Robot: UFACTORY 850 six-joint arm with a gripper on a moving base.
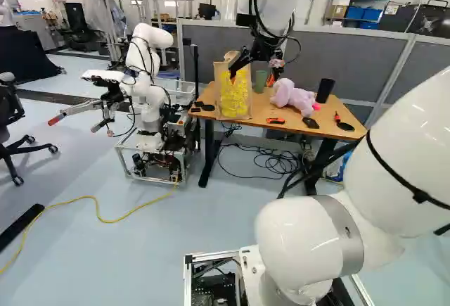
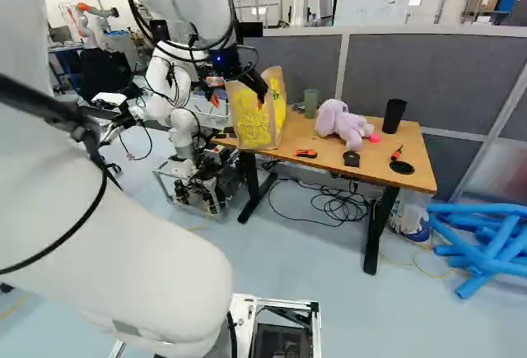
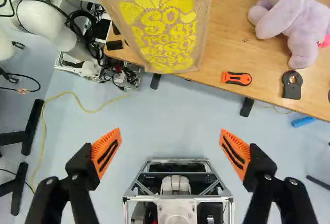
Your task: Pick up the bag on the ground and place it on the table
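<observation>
My gripper point(image 1: 252, 79) hangs in front of the bag at the table's near side. In the wrist view the gripper point(image 3: 169, 132) is open, fingers wide apart with nothing between them. The tan bag point(image 1: 234, 95) with yellow print stands upright on the wooden table point(image 2: 387, 160), at its left end by the front edge. Seen from the wrist, the bag point(image 3: 170, 33) is ahead of the fingers, apart from them, its top reaching out of view. Parts of the gripper hide some of the bag in the base views.
On the table are a lilac plush toy point(image 2: 342, 122), a green cup point(image 2: 310, 103), a black cup point(image 2: 394, 116), an orange-black tool point(image 3: 236, 78) and a black item point(image 3: 292, 85). Another robot point(image 1: 149, 95) stands left of the table. Cables point(image 2: 338, 206) lie beneath; blue tubes point(image 2: 486, 239) lie at right.
</observation>
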